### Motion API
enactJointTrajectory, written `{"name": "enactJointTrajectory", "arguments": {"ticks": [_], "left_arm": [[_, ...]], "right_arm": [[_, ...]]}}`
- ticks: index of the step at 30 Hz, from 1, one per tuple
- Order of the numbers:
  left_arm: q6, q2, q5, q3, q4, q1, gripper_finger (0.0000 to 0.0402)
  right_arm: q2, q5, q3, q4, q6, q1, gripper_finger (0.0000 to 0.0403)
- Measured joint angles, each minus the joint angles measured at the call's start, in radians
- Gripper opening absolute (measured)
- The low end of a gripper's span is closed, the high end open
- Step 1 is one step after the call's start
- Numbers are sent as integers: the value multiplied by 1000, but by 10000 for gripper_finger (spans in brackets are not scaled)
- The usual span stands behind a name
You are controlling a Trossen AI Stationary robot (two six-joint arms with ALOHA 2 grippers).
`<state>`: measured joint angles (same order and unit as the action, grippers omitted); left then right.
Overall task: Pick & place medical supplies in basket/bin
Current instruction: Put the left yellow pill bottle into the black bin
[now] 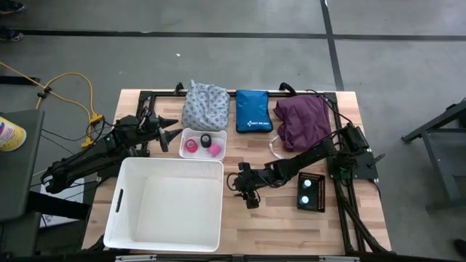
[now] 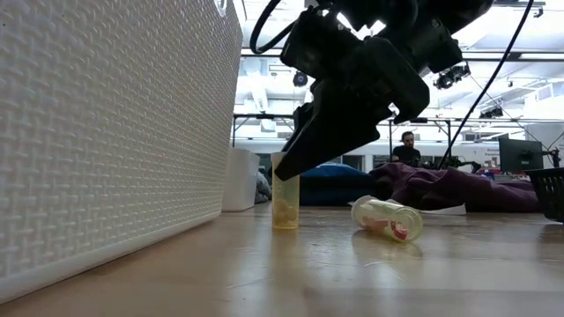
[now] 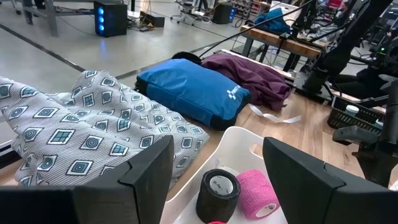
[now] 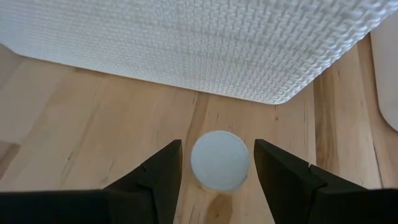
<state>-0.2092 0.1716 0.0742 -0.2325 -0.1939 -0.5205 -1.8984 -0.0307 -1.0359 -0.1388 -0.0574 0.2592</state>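
Directly below, an upright vial [image 4: 219, 160] stands between the right tool's [image 4: 217, 163] spread, untouching fingers, at the bin's [image 4: 186, 43] 3 o'clock.

The blue pouch [image 1: 253, 111] bears white print, too small to read. The lying vial [image 2: 388, 217] has a red-marked label, also unreadable. No other text can be read.

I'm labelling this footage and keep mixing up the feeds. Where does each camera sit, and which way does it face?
High: overhead, straight down on the table, both arms and the white bin.
Low: table height, level past the bin wall; right gripper at an upright vial.
Left wrist: past its open fingers toward the tape rolls.
Right wrist: down on the vial's cap between open fingers.
Shared: low and right wrist views show that vial.
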Motion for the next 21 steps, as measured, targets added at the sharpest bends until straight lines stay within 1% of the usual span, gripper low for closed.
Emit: {"name": "enactJointTrajectory", "arguments": {"ticks": [9, 17, 21], "left_arm": [[0, 0, 0, 0, 0, 0, 240], [0, 0, 0, 0, 0, 0, 240], [0, 0, 0, 0, 0, 0, 240]], "right_arm": [[0, 0, 0, 0, 0, 0, 183], [0, 5, 0, 0, 1, 0, 130], [0, 8, 0, 0, 1, 0, 110]]}}
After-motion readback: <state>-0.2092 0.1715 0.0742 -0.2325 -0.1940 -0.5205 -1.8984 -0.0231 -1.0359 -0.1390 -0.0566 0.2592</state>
